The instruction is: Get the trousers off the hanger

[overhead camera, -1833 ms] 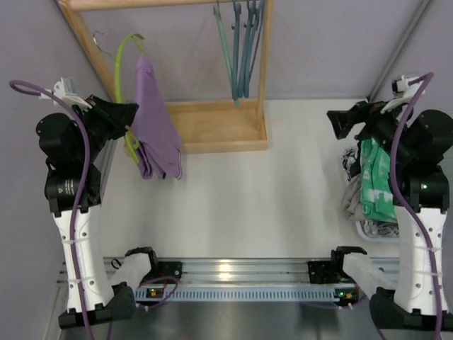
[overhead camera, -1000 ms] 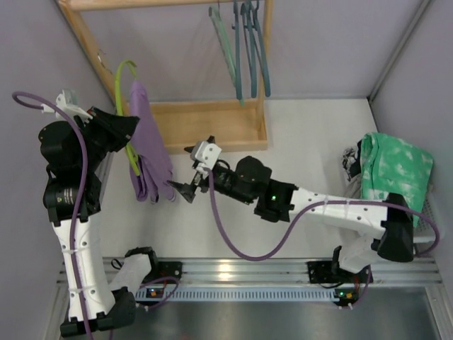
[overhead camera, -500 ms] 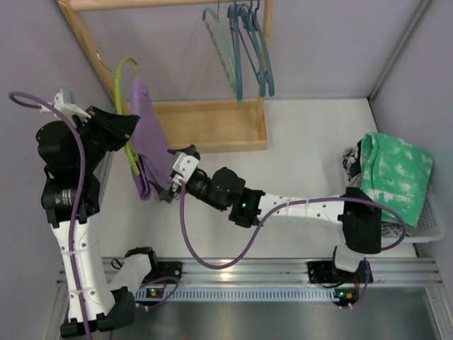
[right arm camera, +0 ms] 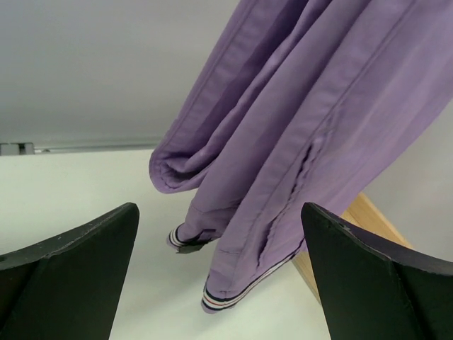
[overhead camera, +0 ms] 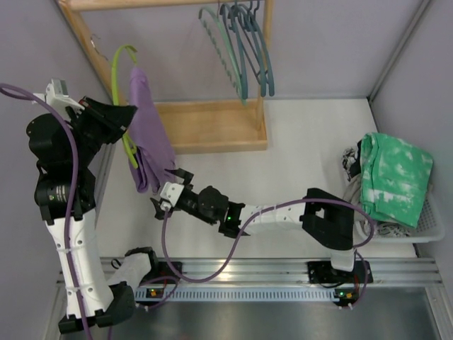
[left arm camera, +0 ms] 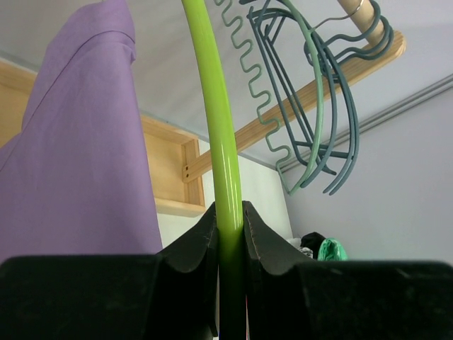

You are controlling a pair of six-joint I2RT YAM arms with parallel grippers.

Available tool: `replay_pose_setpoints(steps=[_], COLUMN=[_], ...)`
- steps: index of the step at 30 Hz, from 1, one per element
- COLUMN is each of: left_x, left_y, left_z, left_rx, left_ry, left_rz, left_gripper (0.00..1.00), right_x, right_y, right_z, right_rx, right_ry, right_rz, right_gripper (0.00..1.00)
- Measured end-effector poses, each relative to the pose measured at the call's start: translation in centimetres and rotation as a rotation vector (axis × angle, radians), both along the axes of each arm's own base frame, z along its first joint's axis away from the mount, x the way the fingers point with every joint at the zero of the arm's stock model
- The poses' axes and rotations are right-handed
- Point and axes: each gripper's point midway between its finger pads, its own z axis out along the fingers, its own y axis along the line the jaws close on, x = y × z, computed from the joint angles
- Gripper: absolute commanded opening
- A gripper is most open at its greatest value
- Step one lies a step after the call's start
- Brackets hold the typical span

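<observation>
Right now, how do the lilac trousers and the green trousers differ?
Colour: lilac trousers are plain; green trousers are mint with white blotches.
Pose: lilac trousers hang on the lime hanger, clamped by the left gripper; green trousers lie draped over the laundry basket.
Attention: the open right gripper sits by the lilac trousers' lower end; none is near the green trousers.
Shared: both are soft cloth.

We see a wood rack point(overhead camera: 212, 124) w/ teal hangers point(overhead camera: 244, 49) at back, plus a basket point(overhead camera: 432, 228) w/ grey laundry point(overhead camera: 351, 160) at rt.
</observation>
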Motion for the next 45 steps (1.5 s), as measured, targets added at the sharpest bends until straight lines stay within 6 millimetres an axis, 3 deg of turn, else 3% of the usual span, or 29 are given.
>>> replay_pose_setpoints(steps=[5,11,23,28,38,45], left_x=[-0.2,-0.6,-0.4,-0.2,-0.2,-0.3], left_y=[-0.2,-0.4,-0.7,-0.7,-0.8,-1.0], left_z=[0.9,1.6,1.8,1.7,1.7,1.8], left_rx=[-0.014,-0.026,-0.051,-0.053,-0.056,-0.072], left_ry=[-0.015,-0.028,-0.019,-0.013,-0.013,-0.011], left_rz=[-0.005,-0.016,-0.028,-0.031,-0.040,-0.052], left_gripper=[0.00,0.00,0.00,0.00,0.00,0.00], right_x=[1.2,2.4,5.4,6.8,11.9,12.3], right_y=[1.0,1.2,-0.5,-0.1,-1.8,-3.1], right_z=[-1.8,-1.5,-0.7,-0.5,2.2,5.2], right_rx=[-0.026,-0.013,-0.012,0.007,0.085,0.136], right_ry=[-0.005,-0.050,-0.118,-0.111,-0.093,-0.090], right_rz=[-0.053,-0.117,-0.250,-0.272,-0.360,-0.358], right_gripper=[0.99,0.99,0.99,0.99,0.99,0.83])
